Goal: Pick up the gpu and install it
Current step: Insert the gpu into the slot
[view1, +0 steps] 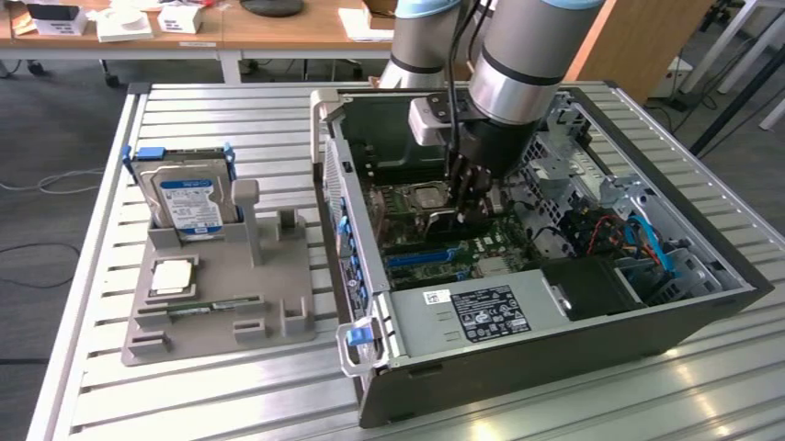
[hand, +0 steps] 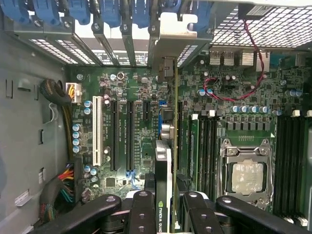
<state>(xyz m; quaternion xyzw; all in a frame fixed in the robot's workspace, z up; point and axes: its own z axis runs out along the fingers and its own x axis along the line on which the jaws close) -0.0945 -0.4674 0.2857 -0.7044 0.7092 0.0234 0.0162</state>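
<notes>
Shows the robot arm (view1: 528,55) reaching down from the far side into the open computer case (view1: 552,377), the case lying on its side on the slatted metal worktop (view1: 184,404). Shows the claw (view1: 472,207) clamped on the gpu (hand: 164,170), with black fingers (hand: 141,209) pressed against both faces of the card. Presents the gpu edge-on in the wrist view, upright over the green motherboard (hand: 122,87), between the long black expansion slots (hand: 130,136) and the memory slots beside the processor socket (hand: 246,175). Places its metal end bracket (hand: 170,29) close against the rear slot openings, among the blue retaining clips (hand: 109,12). Contact between the card's lower edge and a slot: cannot tell. Sets, on the worktop toward the exterior view's left of the case, a grey holder tray (view1: 221,340) carrying an upright hard drive with a blue label (view1: 190,197), a processor chip (view1: 172,276) lying flat and a narrow green memory strip (view1: 215,308). Locates the grey power supply (view1: 484,312) at the near end of the case.
</notes>
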